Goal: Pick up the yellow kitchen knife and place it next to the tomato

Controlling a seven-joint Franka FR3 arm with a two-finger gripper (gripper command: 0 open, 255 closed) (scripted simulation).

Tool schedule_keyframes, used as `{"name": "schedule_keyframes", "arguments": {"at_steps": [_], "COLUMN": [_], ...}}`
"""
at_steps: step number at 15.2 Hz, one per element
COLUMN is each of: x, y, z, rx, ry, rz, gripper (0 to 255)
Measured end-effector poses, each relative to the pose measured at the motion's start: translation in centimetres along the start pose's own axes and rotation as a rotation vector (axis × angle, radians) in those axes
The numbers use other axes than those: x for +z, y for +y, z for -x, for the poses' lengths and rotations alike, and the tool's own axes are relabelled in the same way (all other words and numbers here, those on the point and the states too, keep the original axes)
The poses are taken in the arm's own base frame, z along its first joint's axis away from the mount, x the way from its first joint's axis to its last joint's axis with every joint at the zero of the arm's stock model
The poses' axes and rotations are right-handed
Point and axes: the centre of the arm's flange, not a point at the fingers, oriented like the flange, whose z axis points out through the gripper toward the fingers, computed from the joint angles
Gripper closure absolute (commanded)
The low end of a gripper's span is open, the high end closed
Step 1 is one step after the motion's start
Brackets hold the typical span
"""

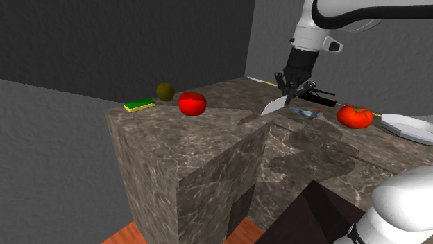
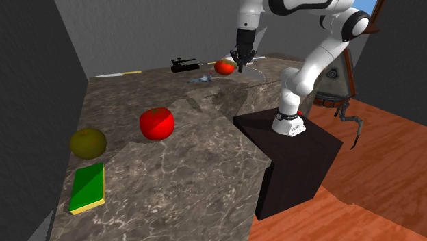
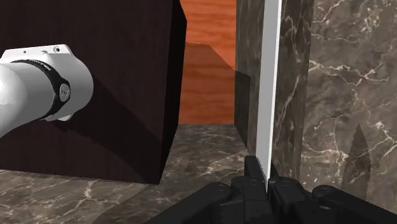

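Knife (image 3: 270, 76) | blade clasped between fingers (image 3: 254, 170), pointing away | over counter (image 1: 173, 132)

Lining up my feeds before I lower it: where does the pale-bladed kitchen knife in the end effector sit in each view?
Shoulder view: the pale-bladed kitchen knife slants down from the black end effector, upper right of centre, above the marble counter.
Second exterior view: top centre, under the end effector.
Wrist view: clasped between the fingers, blade running straight out.
Shared landmark: the dark box stand.
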Motion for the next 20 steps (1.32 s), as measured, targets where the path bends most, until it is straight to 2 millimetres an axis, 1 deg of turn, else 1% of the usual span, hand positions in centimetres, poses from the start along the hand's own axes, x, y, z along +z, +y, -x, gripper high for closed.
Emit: {"name": "schedule_keyframes", "arguments": {"at_steps": [1, 4, 6, 8, 9, 10, 11, 12, 13, 14, 15, 18, 20], "x": [-0.3, -0.4, -0.9, -0.6, -0.7, -0.9, -0.8, -0.8, -1.0, -1.2, -1.5, -1.6, -1.6], "y": [0.9, 3.3, 5.3, 7.0, 8.2, 9.0, 9.8, 10.9, 12.0, 12.6, 13.6, 16.6, 18.2], "z": [-1.2, -3.8, -5.7, -7.4, -8.6, -9.7, -10.4, -11.5, -12.3, -13.0, -14.1, -17.2, -18.8], "rx": [0.0, 0.0, 0.0, 0.0, 0.0, 0.0, 0.0, 0.0, 0.0, 0.0, 0.0, 0.0, 0.0], "ry": [0.0, 0.0, 0.0, 0.0, -0.001, -0.001, -0.001, -0.001, -0.001, -0.001, -0.001, -0.001, -0.001], "rz": [0.0, 0.0, 0.0, 0.0, 0.0, 0.0, 0.0, 0.0, 0.0, 0.0, 0.0, 0.0, 0.0], "gripper": [255, 255, 255, 255, 255, 255, 255, 255, 255, 255, 255, 255, 255]}}
